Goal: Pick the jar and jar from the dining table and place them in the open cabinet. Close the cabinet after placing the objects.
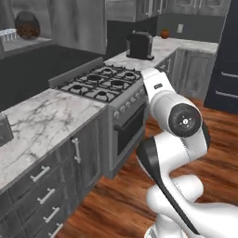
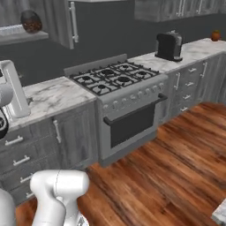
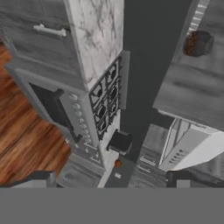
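- At the bottom of the hand view, gripper (image 3: 112,180) spread wide, one dark fingertip near each lower corner, nothing held between them.
- Far ahead of the hand and off to the upper right of its view, squat round jar (image 3: 197,43) with brown contents, well apart from the fingers.
- Seen from the left base view, same jar (image 1: 26,25) standing upright on the shelf of the open cabinet (image 1: 74,23), at the far upper left; from the right base view, jar (image 2: 31,21) just left of the cabinet door (image 2: 59,20) and its long silver bar handle (image 2: 74,22).
- Beside the jar on that shelf, a pale ribbed thing (image 1: 6,35), too blurred to name.
- Straight ahead of the open fingers, gas stove (image 3: 105,101) with black grates, oven front below it; also clear in the base views (image 1: 102,83) (image 2: 114,76).
- Closer to the fingertips in the hand view, dark toaster (image 3: 120,141) on the marble counter (image 3: 98,35), with a small orange thing (image 3: 118,163) just past it; cannot tell what that is.
- To the hand's left in its own view, wooden floor (image 3: 26,127) and grey drawers (image 3: 39,39) with short silver handles.
- White arm (image 1: 179,121) folded at the lower right of the left base view.
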You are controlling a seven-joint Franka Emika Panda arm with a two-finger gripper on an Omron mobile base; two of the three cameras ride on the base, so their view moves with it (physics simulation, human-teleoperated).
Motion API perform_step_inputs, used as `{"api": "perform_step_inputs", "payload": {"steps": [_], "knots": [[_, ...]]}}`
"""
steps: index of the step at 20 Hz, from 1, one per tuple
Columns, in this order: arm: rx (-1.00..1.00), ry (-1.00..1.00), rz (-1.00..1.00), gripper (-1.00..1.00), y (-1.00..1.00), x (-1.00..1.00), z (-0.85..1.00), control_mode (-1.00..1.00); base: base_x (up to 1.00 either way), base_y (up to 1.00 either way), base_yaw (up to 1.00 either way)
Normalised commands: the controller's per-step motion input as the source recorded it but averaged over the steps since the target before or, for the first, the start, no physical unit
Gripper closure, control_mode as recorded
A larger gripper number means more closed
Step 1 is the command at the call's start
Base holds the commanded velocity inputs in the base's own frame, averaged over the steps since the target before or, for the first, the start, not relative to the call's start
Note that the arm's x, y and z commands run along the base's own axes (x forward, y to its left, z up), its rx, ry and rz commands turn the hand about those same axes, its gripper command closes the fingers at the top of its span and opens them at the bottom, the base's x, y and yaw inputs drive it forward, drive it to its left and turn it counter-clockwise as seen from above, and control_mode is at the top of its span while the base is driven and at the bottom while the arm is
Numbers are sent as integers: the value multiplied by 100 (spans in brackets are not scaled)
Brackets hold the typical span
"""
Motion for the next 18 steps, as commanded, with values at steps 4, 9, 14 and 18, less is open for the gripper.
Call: {"api": "perform_step_inputs", "payload": {"steps": [4, 9, 14, 18], "knots": [[0, 0, 0, -100, 0, 0, 0, 100, -85, -26, -44], [0, 0, 0, -100, 0, 0, 0, 100, -73, -58, -39], [0, 0, 0, -100, 0, 0, 0, 100, -69, -70, -38], [0, 0, 0, -100, 0, 0, 0, 100, -53, -80, -39]]}}
